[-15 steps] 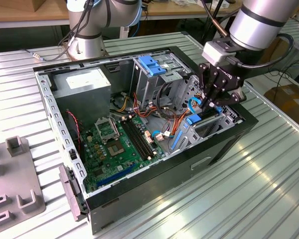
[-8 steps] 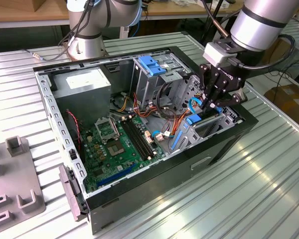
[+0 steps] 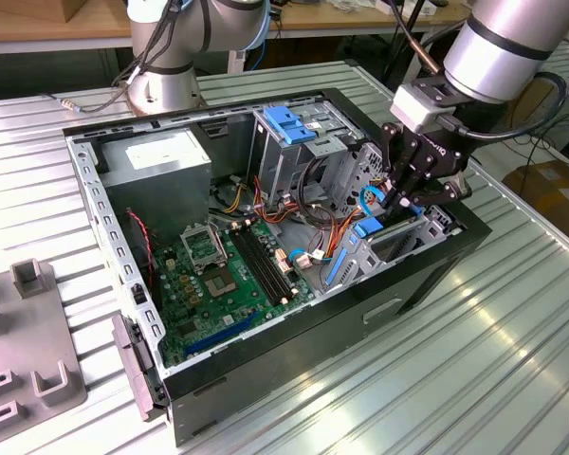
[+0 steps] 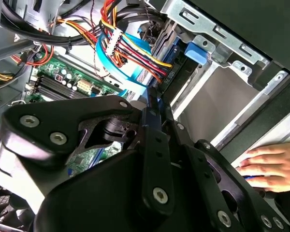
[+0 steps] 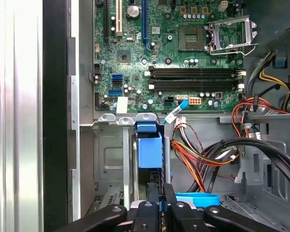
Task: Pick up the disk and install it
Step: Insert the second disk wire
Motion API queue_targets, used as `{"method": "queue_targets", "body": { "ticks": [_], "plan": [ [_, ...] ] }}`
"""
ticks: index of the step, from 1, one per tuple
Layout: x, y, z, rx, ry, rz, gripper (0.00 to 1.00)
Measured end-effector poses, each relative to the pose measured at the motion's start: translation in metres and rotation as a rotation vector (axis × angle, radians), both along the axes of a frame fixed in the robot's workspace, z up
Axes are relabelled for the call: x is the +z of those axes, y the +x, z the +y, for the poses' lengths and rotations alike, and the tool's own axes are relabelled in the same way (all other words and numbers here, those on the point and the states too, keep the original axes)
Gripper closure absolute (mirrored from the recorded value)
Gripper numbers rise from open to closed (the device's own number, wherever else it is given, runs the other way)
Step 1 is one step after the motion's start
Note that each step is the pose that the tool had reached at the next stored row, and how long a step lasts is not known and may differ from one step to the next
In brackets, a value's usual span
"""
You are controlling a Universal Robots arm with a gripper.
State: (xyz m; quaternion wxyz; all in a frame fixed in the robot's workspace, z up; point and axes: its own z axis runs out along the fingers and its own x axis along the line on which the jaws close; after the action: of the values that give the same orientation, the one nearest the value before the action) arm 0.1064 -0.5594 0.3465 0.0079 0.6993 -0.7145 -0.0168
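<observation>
There are 2 robot arms, and the end effector (image 3: 405, 194) of 1 hangs low over the front corner of 1 open computer case (image 3: 427, 275) lying on the ribbed metal worktop (image 3: 474, 360). In both wrist views the 2 fingers (image 5: 167, 195) are close together with only a small gap between them, so the end effector (image 4: 152, 104) is nearly closed and something thin is probably held between the fingers. The disk (image 5: 150, 150) stands on its edge inside the metal drive bay just before the fingertips. Only its blue plastic bracket is visible, because its metal body and label are hidden in the slot. I cannot tell if the fingertips touch it. Beside the bay run 1 bundle of red, yellow and orange wires (image 5: 203, 157) and 1 flat blue cable (image 5: 198, 199), both near the fingers. Deeper in the case lie 1 green motherboard (image 5: 159, 48) with 4 black memory slots (image 5: 195, 79), 1 grey power supply (image 3: 161, 166) and 1 blue latch (image 3: 289, 123) on top of the upper drive cage. In the second wrist view 1 hand of a person (image 4: 273, 166) rests outside the case, partly cut off. 1 grey fixture (image 3: 28, 332) lies on the worktop at the exterior view's left.
</observation>
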Motion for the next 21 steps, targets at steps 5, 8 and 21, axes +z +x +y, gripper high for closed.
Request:
{"method": "queue_targets", "body": {
  "ticks": [5, 8, 21],
  "plan": [
    [-0.0052, 0.0002, 0.0000, 0.000, -0.0006, 0.0000, 0.84],
    [-0.0055, 0.0002, 0.0000, 0.000, -0.0002, 0.0000, 0.84],
    [0.0097, 0.0002, 0.0000, 0.000, 0.0002, -0.0035, 0.76]
  ]
}}
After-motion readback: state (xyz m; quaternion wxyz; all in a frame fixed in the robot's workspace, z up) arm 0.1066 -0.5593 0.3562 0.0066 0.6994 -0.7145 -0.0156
